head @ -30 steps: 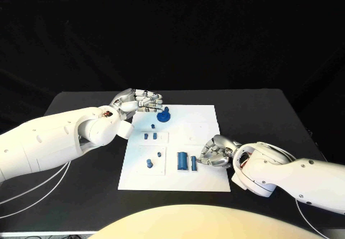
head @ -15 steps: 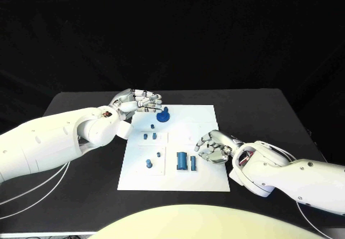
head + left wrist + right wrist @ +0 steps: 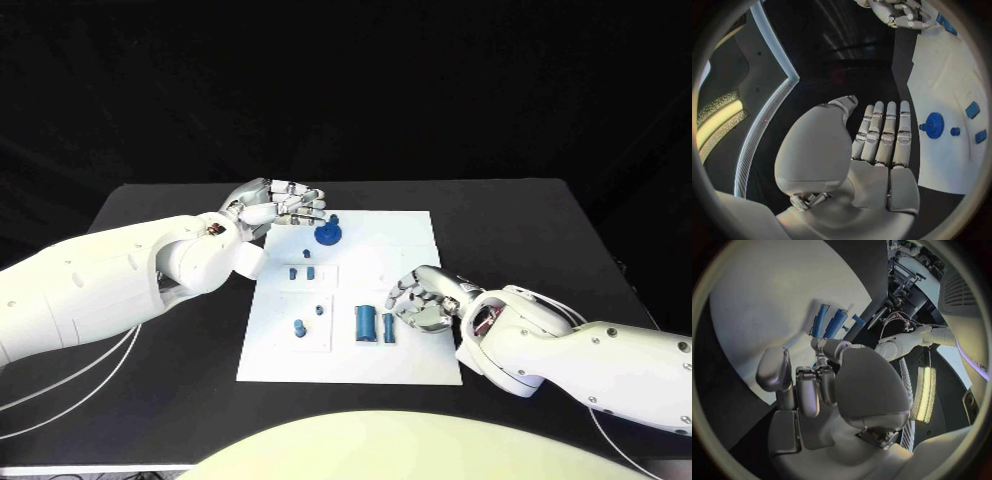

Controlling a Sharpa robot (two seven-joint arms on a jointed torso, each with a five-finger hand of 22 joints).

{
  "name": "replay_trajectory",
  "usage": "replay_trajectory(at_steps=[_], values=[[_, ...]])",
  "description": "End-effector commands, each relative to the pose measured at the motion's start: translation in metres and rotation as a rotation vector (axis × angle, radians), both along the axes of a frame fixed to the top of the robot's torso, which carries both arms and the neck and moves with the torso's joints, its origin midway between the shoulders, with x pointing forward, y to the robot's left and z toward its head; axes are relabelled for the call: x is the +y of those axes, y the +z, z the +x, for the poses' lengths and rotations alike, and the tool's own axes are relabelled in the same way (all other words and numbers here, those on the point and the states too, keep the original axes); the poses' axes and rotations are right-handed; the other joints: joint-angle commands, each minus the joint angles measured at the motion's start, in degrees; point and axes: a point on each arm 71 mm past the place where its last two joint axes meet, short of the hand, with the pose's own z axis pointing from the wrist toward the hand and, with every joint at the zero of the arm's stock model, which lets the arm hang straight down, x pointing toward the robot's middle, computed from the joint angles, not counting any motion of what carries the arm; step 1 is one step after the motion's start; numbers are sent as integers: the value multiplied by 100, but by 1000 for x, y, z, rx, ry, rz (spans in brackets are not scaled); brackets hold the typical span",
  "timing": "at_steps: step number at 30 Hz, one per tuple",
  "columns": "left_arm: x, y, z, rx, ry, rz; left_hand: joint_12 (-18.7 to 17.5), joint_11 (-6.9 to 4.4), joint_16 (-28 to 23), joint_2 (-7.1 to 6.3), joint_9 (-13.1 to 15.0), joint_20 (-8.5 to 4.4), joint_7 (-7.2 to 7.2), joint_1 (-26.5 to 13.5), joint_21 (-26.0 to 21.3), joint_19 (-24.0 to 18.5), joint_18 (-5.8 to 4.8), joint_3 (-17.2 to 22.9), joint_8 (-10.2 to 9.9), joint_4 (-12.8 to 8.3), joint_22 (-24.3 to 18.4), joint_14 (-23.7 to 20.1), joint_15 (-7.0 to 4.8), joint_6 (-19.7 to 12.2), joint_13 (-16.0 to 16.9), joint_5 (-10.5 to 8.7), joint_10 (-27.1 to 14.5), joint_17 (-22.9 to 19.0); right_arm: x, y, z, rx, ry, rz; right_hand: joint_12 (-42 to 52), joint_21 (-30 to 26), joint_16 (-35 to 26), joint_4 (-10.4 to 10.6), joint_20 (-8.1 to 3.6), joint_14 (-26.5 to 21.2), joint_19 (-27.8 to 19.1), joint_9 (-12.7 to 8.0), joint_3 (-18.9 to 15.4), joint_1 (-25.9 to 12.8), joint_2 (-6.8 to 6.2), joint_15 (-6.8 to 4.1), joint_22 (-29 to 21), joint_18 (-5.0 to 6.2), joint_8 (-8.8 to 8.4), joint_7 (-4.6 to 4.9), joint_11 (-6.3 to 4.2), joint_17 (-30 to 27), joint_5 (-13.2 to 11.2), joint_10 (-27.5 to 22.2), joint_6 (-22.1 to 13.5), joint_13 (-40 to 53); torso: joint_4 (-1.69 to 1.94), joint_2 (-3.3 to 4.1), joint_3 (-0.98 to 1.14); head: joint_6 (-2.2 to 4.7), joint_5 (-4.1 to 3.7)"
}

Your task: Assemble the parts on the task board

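On the tabletop (image 3: 159,205): white task board (image 3: 411,350).
Right hand (image 3: 421,299): lifted, closed, empty; 2 blue bars (image 3: 375,323) just beside it.
Left hand (image 3: 274,205): released, fingers straight, blue round part (image 3: 330,235) beside it.

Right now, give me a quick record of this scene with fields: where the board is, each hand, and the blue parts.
board: white task board, middle of black table
left hand: left hand at the board's far left corner, holds nothing
right hand: right hand over the board's right side, closed, holds nothing
parts: round blue part far end; two long blue parts lying side by side near end
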Motion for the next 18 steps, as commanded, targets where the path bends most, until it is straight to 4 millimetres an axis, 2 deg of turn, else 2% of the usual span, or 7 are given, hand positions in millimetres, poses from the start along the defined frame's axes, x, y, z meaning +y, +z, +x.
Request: replay_trajectory(at_steps=[1,18], values=[[-2,1,0,-3,-15,-13,-2,14,-37,11,-9,-10,9,-56,-35,28,81,-34,-24,9,-6,36,15,18,9,22,-40,8,4,-2,-3,17,47,-15,28,29,8,-12,33,519,-7,-6,45,-48,37,25,363,-49,-26,-14,34,1142,20,326,55,1134,-5,-3,0,1,6],[-2,1,0,-2,-13,-11,-1,14,-46,17,-12,-10,11,-54,-38,33,81,-36,-26,8,-15,40,16,20,10,23,-40,11,4,-8,-4,63,63,-58,32,47,10,-65,29,520,-12,1,76,-107,65,14,389,-48,-6,-35,18,1148,15,329,150,1135,0,-1,1,1,4]])
